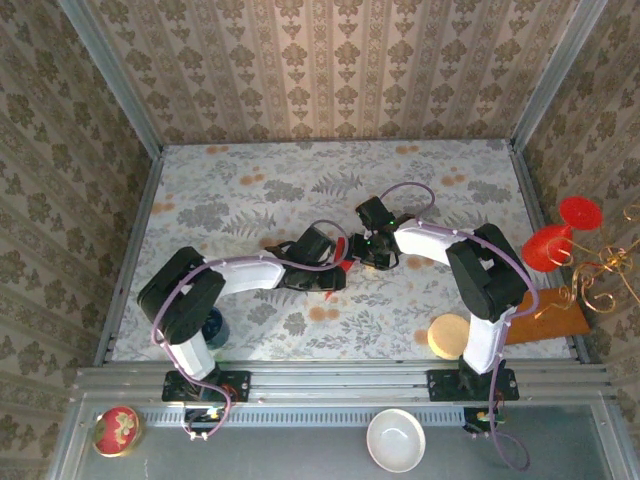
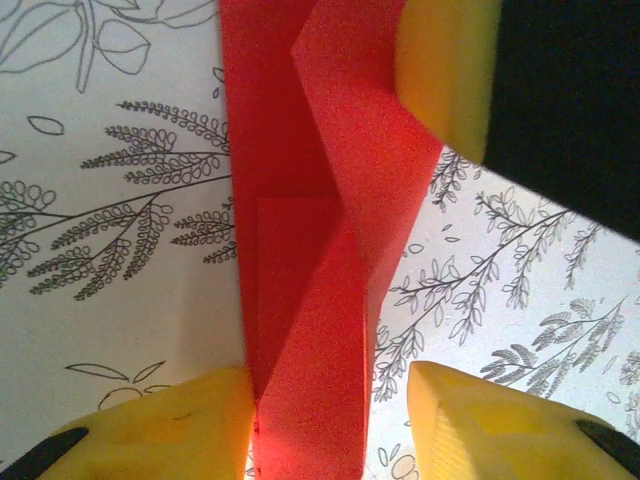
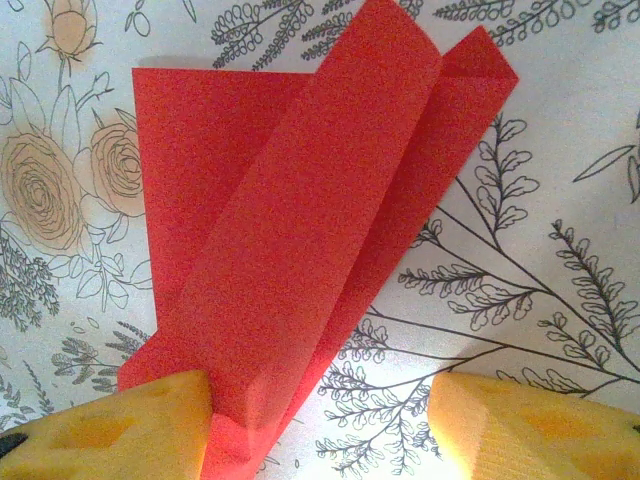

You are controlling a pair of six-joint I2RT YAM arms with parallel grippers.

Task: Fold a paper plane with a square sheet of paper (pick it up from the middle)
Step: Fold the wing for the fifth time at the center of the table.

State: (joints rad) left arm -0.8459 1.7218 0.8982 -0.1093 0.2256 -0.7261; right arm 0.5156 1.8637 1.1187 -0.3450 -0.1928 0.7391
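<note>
- Nearest, on the metal ledge in front of the arm bases, stand a small red tin (image 1: 117,430) and a white bowl (image 1: 395,440); the frame's lower edge lies just below the bowl.
- On the floral table (image 1: 230,200), a dark blue object (image 1: 213,326) sits under the left arm's elbow. It is mostly covered, so its shape cannot be told.
- A pale round disc (image 1: 449,335) lies just beside the right arm's base, apart from a brown board (image 1: 548,318) on the arm's other side.
- At mid-table the left gripper (image 1: 335,277) and right gripper (image 1: 366,252) meet. From above their bodies hide the red paper (image 1: 346,268) except for a small sliver between them.
- Left wrist view: the left gripper (image 2: 330,430) stands open. The paper (image 2: 310,330), folded into a long strip with angled flaps, lies flat between the jaws. It touches one pad (image 2: 150,430) and is apart from the other, so it is not clamped.
- Farther up that view, another yellow pad (image 2: 445,70) overlaps the paper's flap. Whether it presses down cannot be told.
- Right wrist view: the right gripper (image 3: 330,430) is wide open. The paper's (image 3: 290,230) near end runs out of frame beside one pad (image 3: 120,430), well apart from the other.
- Beyond the table's right edge sit red round glasses (image 1: 560,235) and a tangle of gold wire (image 1: 600,275), which is hard to make out.
</note>
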